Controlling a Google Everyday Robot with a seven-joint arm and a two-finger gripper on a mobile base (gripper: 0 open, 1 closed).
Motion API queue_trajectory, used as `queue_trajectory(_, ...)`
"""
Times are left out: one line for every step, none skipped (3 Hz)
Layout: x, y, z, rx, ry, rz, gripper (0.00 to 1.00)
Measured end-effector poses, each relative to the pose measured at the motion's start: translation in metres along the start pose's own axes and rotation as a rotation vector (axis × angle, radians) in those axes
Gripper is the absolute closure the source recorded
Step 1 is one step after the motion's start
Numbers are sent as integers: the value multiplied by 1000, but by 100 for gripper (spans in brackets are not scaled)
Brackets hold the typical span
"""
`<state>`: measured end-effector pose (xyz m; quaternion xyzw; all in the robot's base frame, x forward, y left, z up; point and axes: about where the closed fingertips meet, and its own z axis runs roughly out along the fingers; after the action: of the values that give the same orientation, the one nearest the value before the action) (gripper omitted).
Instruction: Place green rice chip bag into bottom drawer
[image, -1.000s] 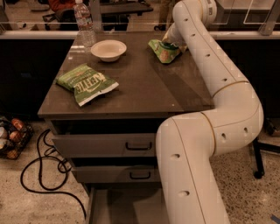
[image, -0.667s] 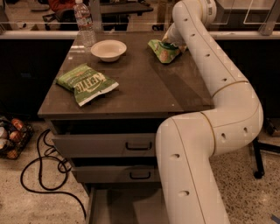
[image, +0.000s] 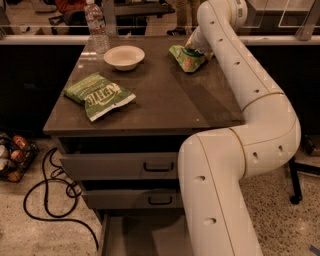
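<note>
The green rice chip bag (image: 184, 57) is bright light-green and lies at the far right of the cabinet top. My gripper (image: 196, 46) is at the bag's right end, touching it, mostly hidden behind my white arm (image: 250, 100). The bottom drawer (image: 137, 235) is pulled open below the two upper drawers, and its grey floor shows at the lower edge of the view. My arm covers the drawer's right part.
A duller green Kettle bag (image: 98, 95) lies at the front left of the top. A white bowl (image: 124, 56) and a clear water bottle (image: 97, 26) stand at the back. Black cables (image: 50, 200) and a basket (image: 12, 157) lie on the floor at left.
</note>
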<state>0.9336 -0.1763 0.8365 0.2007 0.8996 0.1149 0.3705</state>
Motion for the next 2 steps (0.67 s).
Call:
queue_trajectory(0, 0, 0, 0, 0, 0, 100)
queue_trajectory(0, 0, 0, 0, 0, 0, 100)
